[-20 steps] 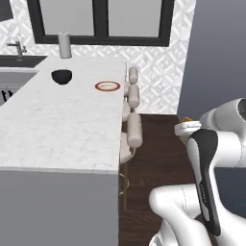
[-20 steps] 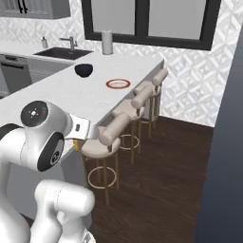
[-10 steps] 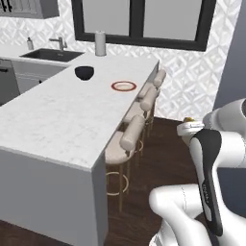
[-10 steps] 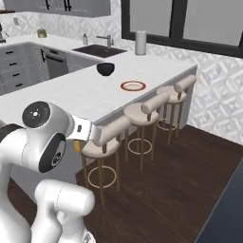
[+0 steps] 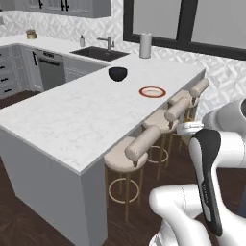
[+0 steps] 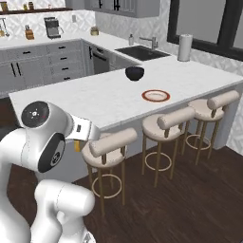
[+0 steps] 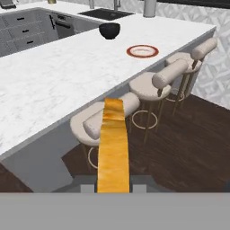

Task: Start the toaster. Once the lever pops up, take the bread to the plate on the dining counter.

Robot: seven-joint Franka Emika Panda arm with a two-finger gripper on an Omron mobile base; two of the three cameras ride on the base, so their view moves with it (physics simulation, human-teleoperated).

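My gripper (image 7: 114, 187) is shut on the bread (image 7: 113, 148), a golden-crusted slice seen edge-on and rising from between the fingers in the hand view. In the right base view the bread (image 6: 77, 145) shows as a small orange bit below the hand, level with the nearest stool. The plate (image 5: 152, 92) (image 6: 155, 96) (image 7: 142, 51), red-rimmed, lies on the white marble dining counter (image 5: 72, 115) (image 6: 90, 97) (image 7: 49, 76) near its stool side, well ahead of the gripper. The toaster is out of view.
A dark bowl (image 5: 117, 73) (image 6: 135, 73) sits on the counter beyond the plate, and a paper towel roll (image 5: 145, 45) stands at the far end by the sink (image 5: 98, 54). Three padded stools (image 6: 110, 144) line the counter's edge between me and the plate, over dark wood floor.
The whole picture has shifted: the base has driven and turned, so the island now lies more across the view. The bread stays held in the shut gripper.
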